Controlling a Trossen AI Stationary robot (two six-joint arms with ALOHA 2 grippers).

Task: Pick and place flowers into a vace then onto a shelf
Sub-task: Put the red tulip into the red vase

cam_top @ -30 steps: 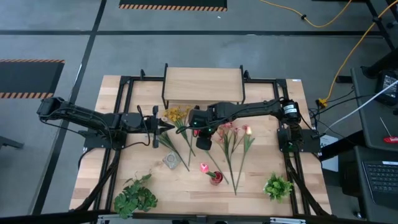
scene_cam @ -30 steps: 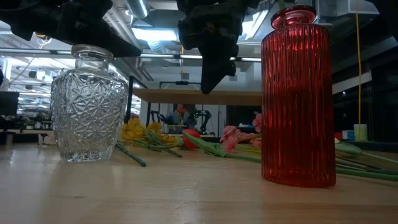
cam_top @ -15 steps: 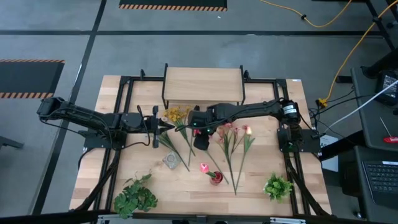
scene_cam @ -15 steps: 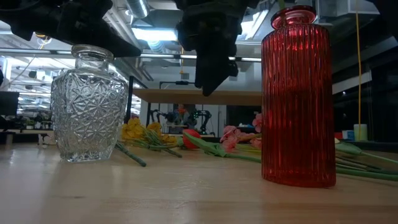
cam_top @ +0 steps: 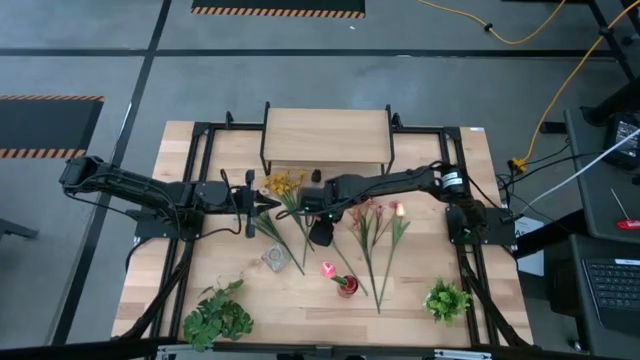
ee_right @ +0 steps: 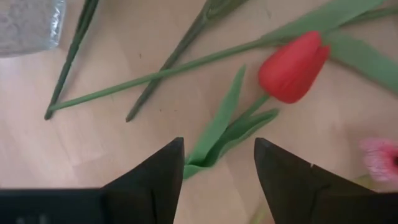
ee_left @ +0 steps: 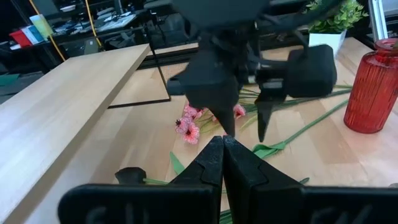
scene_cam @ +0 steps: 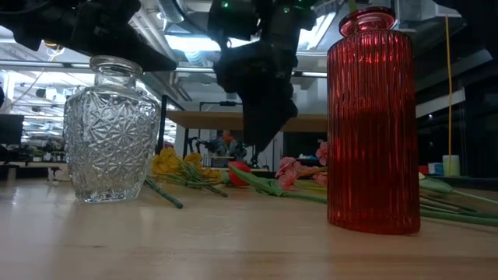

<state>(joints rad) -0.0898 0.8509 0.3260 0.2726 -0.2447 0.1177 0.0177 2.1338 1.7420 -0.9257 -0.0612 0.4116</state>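
The flowers [cam_top: 368, 222] lie flat on the tabletop: yellow blossoms [cam_top: 285, 183], pink ones [ee_left: 189, 127] and a red tulip [ee_right: 292, 59] with green stems. My right gripper [ee_right: 217, 162] is open and points down over the tulip's leaf [ee_right: 219, 134], fingers on either side, not touching; it also shows in the high view [cam_top: 320, 228] and the low view [scene_cam: 258, 140]. My left gripper [ee_left: 222, 158] is shut and hovers left of the yellow flowers [cam_top: 266, 205]. A clear glass vase [scene_cam: 109, 132] and a red vase [scene_cam: 372, 124] stand upright on the table. The shelf [cam_top: 325, 135] stands at the far edge.
Two bushy green plants stand near the front edge, one at the left [cam_top: 218, 315] and one at the right [cam_top: 447, 298]. Black frame rails [cam_top: 195, 160] run along both table sides. The clear vase [cam_top: 277, 259] and the red vase [cam_top: 347, 287] stand just in front of the flowers.
My right gripper has come down toward the flowers and shifted slightly toward the table's left and near side, turning a little as it descended. The flowers and vases have stayed where they were.
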